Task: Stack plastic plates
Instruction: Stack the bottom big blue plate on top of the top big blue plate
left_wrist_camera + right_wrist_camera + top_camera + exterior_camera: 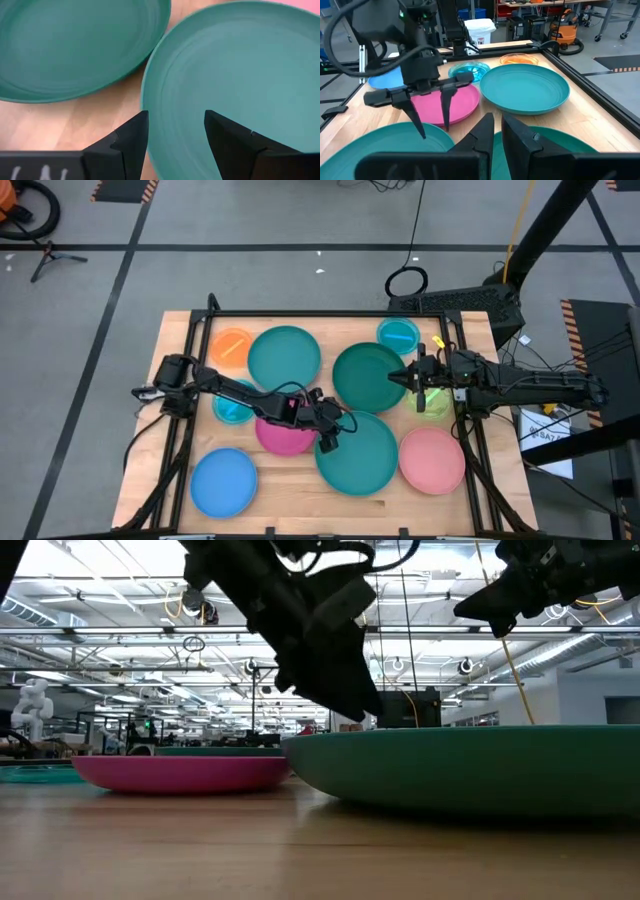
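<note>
The left end effector (pixel 327 442) hangs with its fingers half open, straddling the near rim of the big teal plate (pixel 357 452) at the front of the worktop; it pinches nothing, and that rim sits right beneath the gap, the dish spreading out ahead of the fingertips. A round plate has no long axis to line up with, so what counts is the edge, and this arm is plainly the nearer one to it. Just behind its fingers, on the wrist side, lies the magenta plate (pixel 283 432). Just beyond the teal plate's far rim is the dark green plate (pixel 369 376), the two looking to touch at their rims, with bare wood only to either side of that spot in the left wrist view. The left arm reaches low and slantwise from its base across the worktop. The right end effector (pixel 404 377) hovers above the dark green plate's edge, its fingers looking drawn nearly together and empty, though I can't be sure. Farther out lie a second teal plate (pixel 285 354), a pink plate (pixel 432 460) and a blue plate (pixel 224 482).
</note>
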You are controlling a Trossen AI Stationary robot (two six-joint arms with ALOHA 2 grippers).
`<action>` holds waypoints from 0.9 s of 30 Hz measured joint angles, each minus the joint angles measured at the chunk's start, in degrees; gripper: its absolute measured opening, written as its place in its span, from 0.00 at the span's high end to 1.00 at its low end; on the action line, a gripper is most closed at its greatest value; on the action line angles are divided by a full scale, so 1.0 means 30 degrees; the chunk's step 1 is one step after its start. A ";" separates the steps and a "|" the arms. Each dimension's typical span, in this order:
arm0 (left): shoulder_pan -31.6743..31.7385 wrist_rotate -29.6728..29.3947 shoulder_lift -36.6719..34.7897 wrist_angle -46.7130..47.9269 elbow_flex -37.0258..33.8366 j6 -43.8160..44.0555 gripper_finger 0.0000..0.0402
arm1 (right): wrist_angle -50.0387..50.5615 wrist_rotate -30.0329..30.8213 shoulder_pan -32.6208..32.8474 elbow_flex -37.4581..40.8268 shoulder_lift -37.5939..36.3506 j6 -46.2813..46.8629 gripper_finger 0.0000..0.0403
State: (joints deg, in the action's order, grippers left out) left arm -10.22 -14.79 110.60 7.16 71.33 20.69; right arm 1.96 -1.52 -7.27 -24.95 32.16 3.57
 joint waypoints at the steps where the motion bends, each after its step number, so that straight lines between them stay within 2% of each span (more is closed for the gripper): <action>1: 0.0104 -0.0007 0.0112 -0.0139 0.0000 0.0040 0.50 | -0.0007 0.0007 0.0000 0.0000 0.0000 0.0000 0.93; 8: 0.0828 0.0018 0.0524 -0.0187 0.0007 0.0059 0.50 | 0.0116 0.0029 0.0000 0.0000 0.0000 0.0000 0.93; 14: 0.1075 0.1108 0.1226 -0.0644 -0.0007 0.0192 0.50 | 0.0390 0.0029 0.0000 0.0000 0.0000 0.0003 0.93; 27: 0.1066 0.1115 0.1153 0.0167 0.0007 0.1772 0.50 | 0.1207 0.0036 0.0000 0.0000 0.0007 0.0607 0.93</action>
State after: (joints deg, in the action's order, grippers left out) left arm -7.03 -11.44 114.06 7.66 71.35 26.00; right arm 5.58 -1.41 -7.27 -24.95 32.18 5.40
